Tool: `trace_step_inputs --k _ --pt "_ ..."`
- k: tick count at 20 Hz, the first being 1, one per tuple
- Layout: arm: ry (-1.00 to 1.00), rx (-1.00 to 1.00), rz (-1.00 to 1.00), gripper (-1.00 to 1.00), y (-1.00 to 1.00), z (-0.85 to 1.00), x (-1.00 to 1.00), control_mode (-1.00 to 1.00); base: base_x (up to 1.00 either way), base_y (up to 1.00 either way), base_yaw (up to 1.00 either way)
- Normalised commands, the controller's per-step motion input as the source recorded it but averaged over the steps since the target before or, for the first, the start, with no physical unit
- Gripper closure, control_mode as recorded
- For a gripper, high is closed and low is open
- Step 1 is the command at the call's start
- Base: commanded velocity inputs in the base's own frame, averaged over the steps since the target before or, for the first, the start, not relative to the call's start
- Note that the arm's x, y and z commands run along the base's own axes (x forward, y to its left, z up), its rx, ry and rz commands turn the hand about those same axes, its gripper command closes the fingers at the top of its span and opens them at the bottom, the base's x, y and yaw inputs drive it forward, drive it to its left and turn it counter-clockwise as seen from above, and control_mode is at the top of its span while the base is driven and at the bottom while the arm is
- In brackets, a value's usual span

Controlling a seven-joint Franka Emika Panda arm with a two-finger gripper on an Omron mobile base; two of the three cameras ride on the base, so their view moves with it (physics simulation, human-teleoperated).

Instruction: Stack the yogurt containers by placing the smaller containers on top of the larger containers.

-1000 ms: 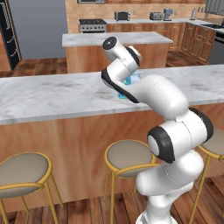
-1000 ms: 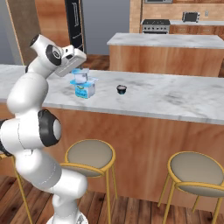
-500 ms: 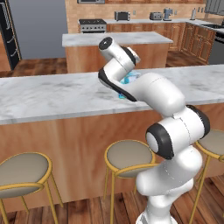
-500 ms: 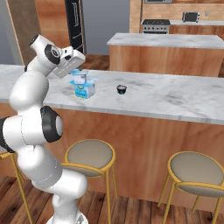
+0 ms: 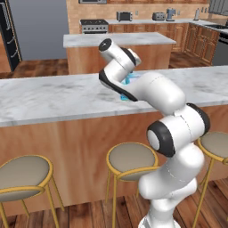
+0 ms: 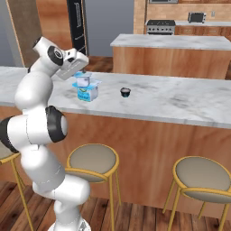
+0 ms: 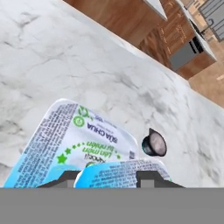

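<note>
Gripper (image 7: 107,177) clamping small yogurt cup (image 6: 82,81) over larger cup (image 6: 87,93) | risk: off-centre release is tipping it onto marble counter (image 6: 180,101).

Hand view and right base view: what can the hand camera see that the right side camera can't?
The hand view alone gives the printed lid of the larger yogurt cup, with green stars and writing, and the two dark fingertips either side of the smaller yogurt cup. The right base view alone gives the robot arm and the bar stools under the counter. Both share the marble counter, the smaller cup sitting above the larger one, and the small dark bowl beside them.
</note>
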Motion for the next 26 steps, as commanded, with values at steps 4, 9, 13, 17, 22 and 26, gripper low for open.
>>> trace_step_inputs --k 4,9,13,17,22,26 --pt "0.00 0.00 -0.04 1.00 0.00 0.00 0.16 -1.00 0.00 0.00 0.00" --pt "0.00 0.00 -0.04 1.00 0.00 0.00 0.15 -1.00 0.00 0.00 0.00" --pt "-0.02 0.00 -0.04 1.00 0.00 -0.07 0.09 -1.00 0.00 0.00 0.00" --pt "-0.06 0.00 -0.03 1.00 0.00 -0.17 0.07 -1.00 0.00 0.00 0.00" --pt "-0.06 0.00 -0.03 1.00 0.00 -0.15 0.10 -1.00 0.00 0.00 0.00" --pt "-0.04 0.00 -0.03 1.00 0.00 -0.10 0.12 -1.00 0.00 0.00 0.00"
